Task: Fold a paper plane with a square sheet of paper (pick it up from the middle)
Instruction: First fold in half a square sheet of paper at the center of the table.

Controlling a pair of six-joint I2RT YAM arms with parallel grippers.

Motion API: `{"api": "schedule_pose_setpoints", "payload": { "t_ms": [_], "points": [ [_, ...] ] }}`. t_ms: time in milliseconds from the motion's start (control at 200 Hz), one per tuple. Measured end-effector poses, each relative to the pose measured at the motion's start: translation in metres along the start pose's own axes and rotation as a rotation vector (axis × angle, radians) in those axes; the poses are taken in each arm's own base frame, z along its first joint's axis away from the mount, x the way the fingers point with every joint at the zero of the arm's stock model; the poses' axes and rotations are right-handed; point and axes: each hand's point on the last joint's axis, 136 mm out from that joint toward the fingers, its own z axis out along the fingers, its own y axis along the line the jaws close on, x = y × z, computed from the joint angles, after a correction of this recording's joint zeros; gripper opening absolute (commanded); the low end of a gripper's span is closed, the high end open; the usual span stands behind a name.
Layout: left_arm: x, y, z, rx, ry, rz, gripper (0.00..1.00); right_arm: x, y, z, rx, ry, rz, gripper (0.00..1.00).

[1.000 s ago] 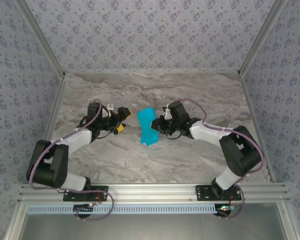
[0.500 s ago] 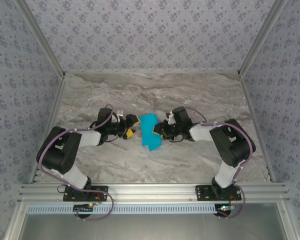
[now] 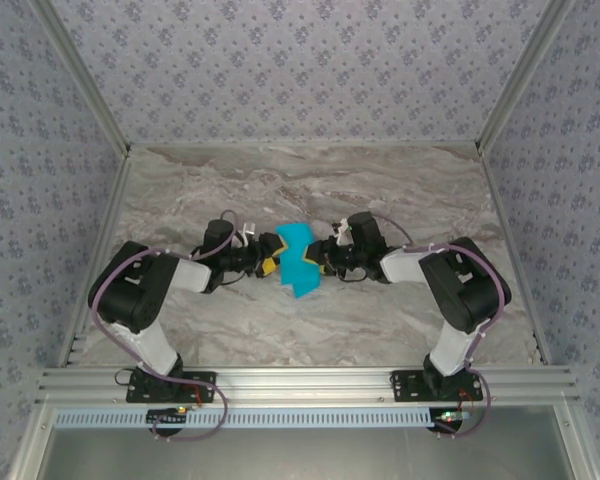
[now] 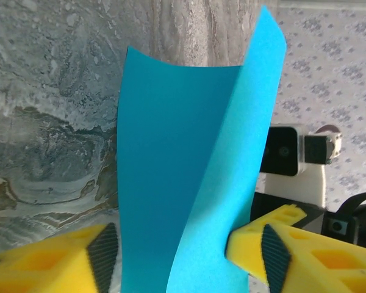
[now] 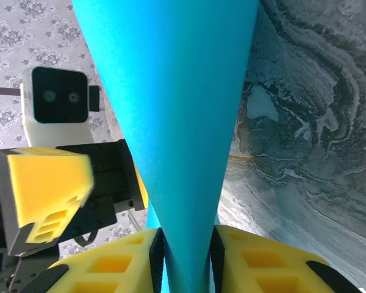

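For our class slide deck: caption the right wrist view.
Right gripper pinches the cyan paper sheet, left gripper open beside it, marble table behind.

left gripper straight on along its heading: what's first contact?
The square sheet of paper, standing between the open jaws of the left gripper; the right gripper, pinching it, sits just beyond. Depth there is unclear.

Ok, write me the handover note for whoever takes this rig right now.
Right gripper: part open around the square sheet of paper, pinching its narrowed end.
Left gripper: open, one pad on either side of the sheet's opposite edge, not clamped.
Sheet: held up between the two grippers over the middle of the table, curled rather than flat.
Done: sheet picked up and bent over loosely.
Left: no pointed plane shape yet; probably close the left, then press the creases.
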Motion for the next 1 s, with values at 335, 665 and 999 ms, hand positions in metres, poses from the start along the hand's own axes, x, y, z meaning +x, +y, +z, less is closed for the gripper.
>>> {"api": "schedule_pose_setpoints", "payload": {
  "t_ms": [335,665,999],
  "points": [
    [0.000,-0.011,0.004,0.081,-0.010,-0.005,0.19,-0.001,-0.003,-0.001,-0.007,0.000,0.027,0.33],
    [0.008,-0.016,0.010,0.092,-0.007,0.020,0.00,-0.001,-0.019,-0.006,0.053,-0.014,0.040,0.69],
    [0.019,-0.020,0.016,0.022,-0.011,0.093,0.00,-0.031,-0.012,-0.071,0.174,-0.222,-0.038,0.84]
  ]
}}
